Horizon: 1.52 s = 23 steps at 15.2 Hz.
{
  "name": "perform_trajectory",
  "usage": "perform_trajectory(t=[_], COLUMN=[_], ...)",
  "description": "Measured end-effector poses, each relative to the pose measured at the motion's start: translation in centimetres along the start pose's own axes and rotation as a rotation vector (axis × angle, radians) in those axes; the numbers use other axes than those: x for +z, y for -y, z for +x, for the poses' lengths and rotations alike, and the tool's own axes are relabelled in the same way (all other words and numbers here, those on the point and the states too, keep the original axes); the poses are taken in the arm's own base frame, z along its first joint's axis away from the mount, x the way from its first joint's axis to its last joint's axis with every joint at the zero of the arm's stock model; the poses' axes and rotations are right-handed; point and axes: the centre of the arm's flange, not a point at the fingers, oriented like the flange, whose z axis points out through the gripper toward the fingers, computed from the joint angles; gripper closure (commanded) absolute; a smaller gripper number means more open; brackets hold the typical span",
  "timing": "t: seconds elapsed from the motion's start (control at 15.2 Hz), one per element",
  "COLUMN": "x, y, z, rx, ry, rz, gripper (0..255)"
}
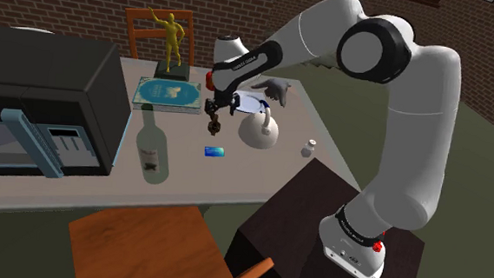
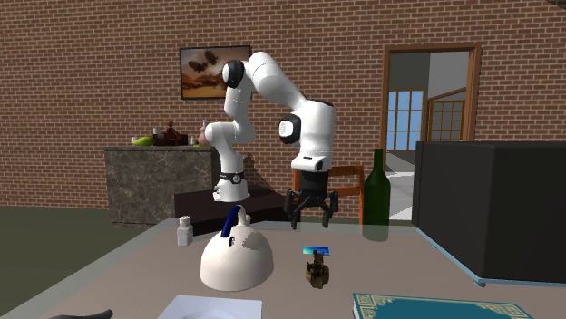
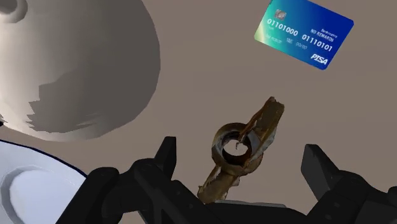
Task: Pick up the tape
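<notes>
Your end effector (image 2: 309, 219) hangs with fingers spread apart, gripping nothing, above the brown tape (image 3: 238, 149) (a ragged roll) on the desk (image 3: 191, 76), near a blue card (image 3: 304, 33).

The blue card (image 3: 304, 33) reads 01101000, 01110101 and PISA.

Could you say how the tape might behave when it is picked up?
The tape is a small hollow ring, so probably light. Its loose ragged strip may flop or snag. Its uneven rim might make a grip slip.
</notes>
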Motion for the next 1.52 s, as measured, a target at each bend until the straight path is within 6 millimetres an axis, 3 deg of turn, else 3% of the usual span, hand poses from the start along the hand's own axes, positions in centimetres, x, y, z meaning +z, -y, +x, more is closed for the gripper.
perform_trajectory(t=[0.33,0.79,0.86,1.52], x=[5.2,8.9,9.1,9.3], y=[0.8,1.1,1.1,1.2], z=[3.5,3.9,3.9,3.9], rx=[0.03,0.033,0.033,0.033], ry=[0.02,0.021,0.021,0.02], rz=[-0.006,-0.007,-0.007,-0.007], gripper=[0,0,255,255])
